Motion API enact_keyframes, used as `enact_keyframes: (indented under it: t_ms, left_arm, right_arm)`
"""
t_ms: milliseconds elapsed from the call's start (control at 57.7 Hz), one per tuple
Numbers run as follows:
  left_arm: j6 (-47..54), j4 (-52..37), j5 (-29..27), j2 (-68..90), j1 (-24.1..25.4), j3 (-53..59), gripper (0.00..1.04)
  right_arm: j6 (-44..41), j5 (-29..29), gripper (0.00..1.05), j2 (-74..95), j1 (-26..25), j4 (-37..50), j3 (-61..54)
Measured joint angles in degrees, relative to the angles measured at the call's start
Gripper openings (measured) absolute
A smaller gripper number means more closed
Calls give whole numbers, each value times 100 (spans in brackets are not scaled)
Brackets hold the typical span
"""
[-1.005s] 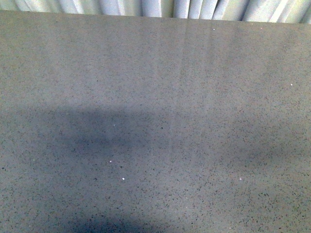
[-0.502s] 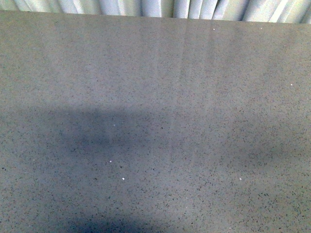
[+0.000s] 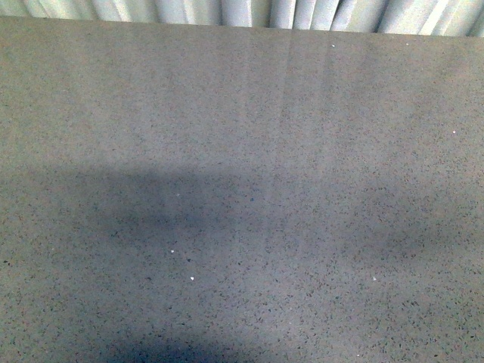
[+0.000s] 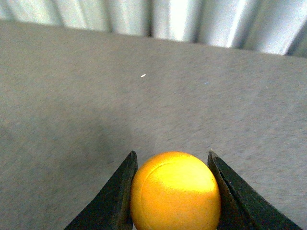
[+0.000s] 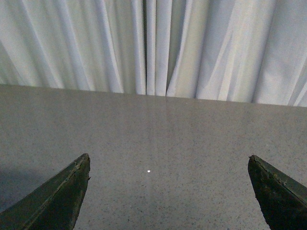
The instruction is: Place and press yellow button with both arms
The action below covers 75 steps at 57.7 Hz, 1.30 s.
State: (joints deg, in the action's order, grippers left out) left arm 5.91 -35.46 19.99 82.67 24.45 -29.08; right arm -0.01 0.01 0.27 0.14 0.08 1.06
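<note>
In left hand point(image 4: 171, 154), yellow button point(image 4: 175, 191) between fingers, above worktop point(image 4: 72, 105). Ahead of right hand point(image 5: 168, 157), curtain point(image 5: 153, 43) behind worktop's far edge.

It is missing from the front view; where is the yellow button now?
The yellow button shows only in the left wrist view, clamped between the jaws of the left gripper, with the grey table behind it.
</note>
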Motion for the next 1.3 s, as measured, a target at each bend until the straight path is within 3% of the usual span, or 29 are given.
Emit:
enact_keyframes:
  t_ms: [104, 208, 312, 416, 572, 987, 1161, 1299]
  left_arm:
    - [-243, 42, -328, -289, -1005, 98, 35]
    - [-442, -337, -1054, 85, -2728, 282, 35]
    - [-570, -732, -1469, 737, -3786, 278, 35]
    - [-678, -938, -1690, 1338, -4321, 197, 35]
    - [-774, -1097, -1878, 2013, -4647, 39, 35]
    - [-901, -1436, -2048, 2771, -4804, -24, 36]
    - [-964, -1386, -2035, 2643, -4835, 44, 70]
    - [-944, -964, -1829, 1652, -4745, 122, 97]
  right_arm:
    - [0, 0, 96, 0, 0, 0, 0]
    - [0, 0, 96, 0, 0, 0, 0]
    - [0, 0, 96, 0, 0, 0, 0]
    - [0, 0, 96, 0, 0, 0, 0]
    - [0, 0, 96, 0, 0, 0, 0]
    - [0, 0, 96, 0, 0, 0, 0]
    - [0, 0, 96, 0, 0, 0, 0]
    - [0, 0, 96, 0, 0, 0, 0]
